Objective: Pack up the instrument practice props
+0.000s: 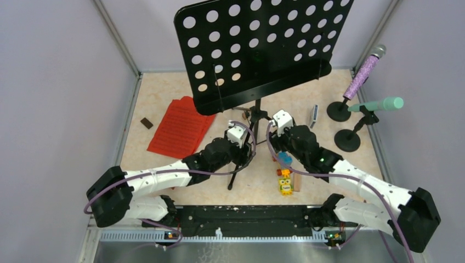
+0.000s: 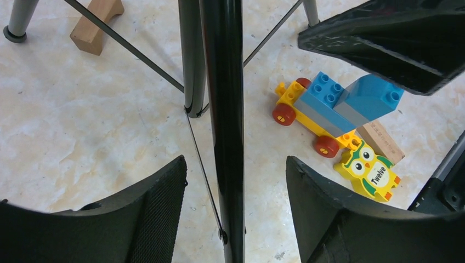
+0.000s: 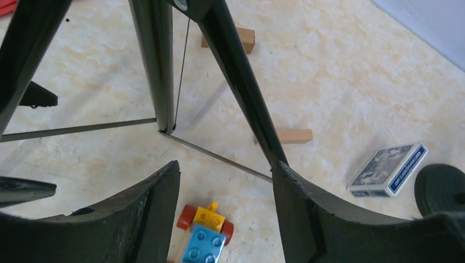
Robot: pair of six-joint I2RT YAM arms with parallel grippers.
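As viewed from above, noted black perforated metal music rack (image 1: 263, 49) upright on tripod legs at centre of table (image 1: 257, 189), one arm each side.

Left hand (image 2: 234, 164): fingers apart, straddling a black rack leg (image 2: 227, 109). Gap visible both sides, no contact seen.

Right hand (image 3: 226, 170): fingers likewise apart, nothing clamped. Slanted tripod leg (image 3: 241, 82) close against rt-side finger (image 3: 307, 208); cannot tell if touching.

Red sheet-music pages (image 1: 181, 127) flat on table, just left of rack, apart from both hands.

Glittery purple microphone (image 1: 363, 74) tilted in rear black round-based holder (image 1: 338, 111). Mint-green microphone (image 1: 378, 104) lying near-level in front black round-based holder (image 1: 347, 141). Both at table's right side, well apart from hands.

Misc. around rack legs:
- yellow-and-blue toy brick truck (image 2: 323, 104)
- yellow owl brick marked "Twelve" (image 2: 370, 170), touching truck
- pale wooden blocks (image 3: 293, 136)
- blue card box (image 3: 389, 167), beside holder base
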